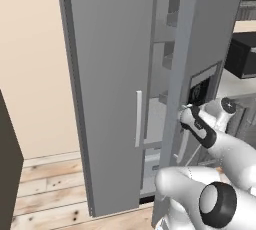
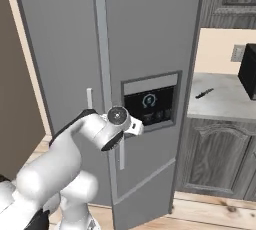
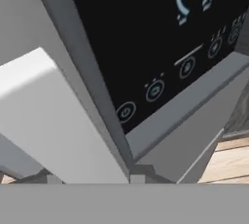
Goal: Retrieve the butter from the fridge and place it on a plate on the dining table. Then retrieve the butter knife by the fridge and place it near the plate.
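End effector [image 3: 87, 178] fingertips barely visible, grip on fridge [image 1: 110, 49] handle [image 3: 48, 121] unclear

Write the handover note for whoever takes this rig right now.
Gripper: jaws either side of the pale door handle beside the dispenser panel; can't tell whether the grip is firm.
Fridge: dispenser-side door ajar, shelves visible in the gap.
Butter knife: lying on the counter beside the fridge, untouched.
Done: handle reached.
Left: open wide, fetch and plate butter, then move the knife.
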